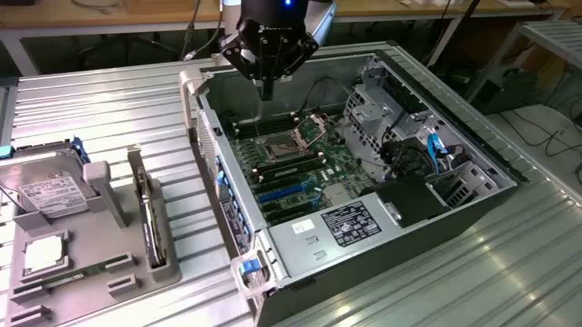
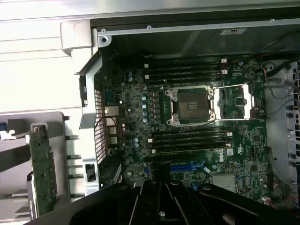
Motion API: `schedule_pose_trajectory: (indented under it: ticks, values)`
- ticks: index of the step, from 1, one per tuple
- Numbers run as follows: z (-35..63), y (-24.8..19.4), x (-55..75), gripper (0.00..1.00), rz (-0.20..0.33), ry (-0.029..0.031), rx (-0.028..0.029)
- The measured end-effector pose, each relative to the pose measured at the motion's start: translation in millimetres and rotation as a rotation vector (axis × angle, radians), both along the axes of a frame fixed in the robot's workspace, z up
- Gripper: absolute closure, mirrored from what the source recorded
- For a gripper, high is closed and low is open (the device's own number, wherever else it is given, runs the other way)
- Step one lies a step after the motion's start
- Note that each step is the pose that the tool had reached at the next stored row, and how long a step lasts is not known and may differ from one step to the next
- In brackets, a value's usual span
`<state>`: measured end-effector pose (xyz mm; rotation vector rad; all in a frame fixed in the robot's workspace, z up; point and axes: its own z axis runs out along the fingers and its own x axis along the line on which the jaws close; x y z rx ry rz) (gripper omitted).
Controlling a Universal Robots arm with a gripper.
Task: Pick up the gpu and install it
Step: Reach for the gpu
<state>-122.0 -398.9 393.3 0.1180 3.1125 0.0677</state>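
We find the thin green gpu card (image 1: 148, 211) standing edge-on in a grey holder (image 1: 169, 268) beside the open metal computer case (image 1: 454, 109). Farther back, over that case's far end, our black gripper (image 1: 266, 92) hangs closed, holding nothing.

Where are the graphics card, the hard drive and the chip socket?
graphics card (image 1: 148, 214), exterior view, upper edge of the upright card.
hard drive (image 1: 43, 194), exterior view, its white label.
chip socket (image 2: 190, 105), wrist view, the socket's middle.

A: Bright light from above washes the ribbed metal table (image 1: 91, 102) pale; glare streaks its ridges.
B: Inside the computer case (image 1: 459, 112), shadow pools; the gripper (image 2: 161, 187) is a black silhouette.
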Motion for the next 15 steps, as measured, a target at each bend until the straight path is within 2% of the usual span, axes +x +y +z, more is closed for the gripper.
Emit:
schedule_pose_trajectory:
  ticks: [15]
  values:
    - [0.0,-0.6,-5.0,0.89,0.0,0.0,0.0]
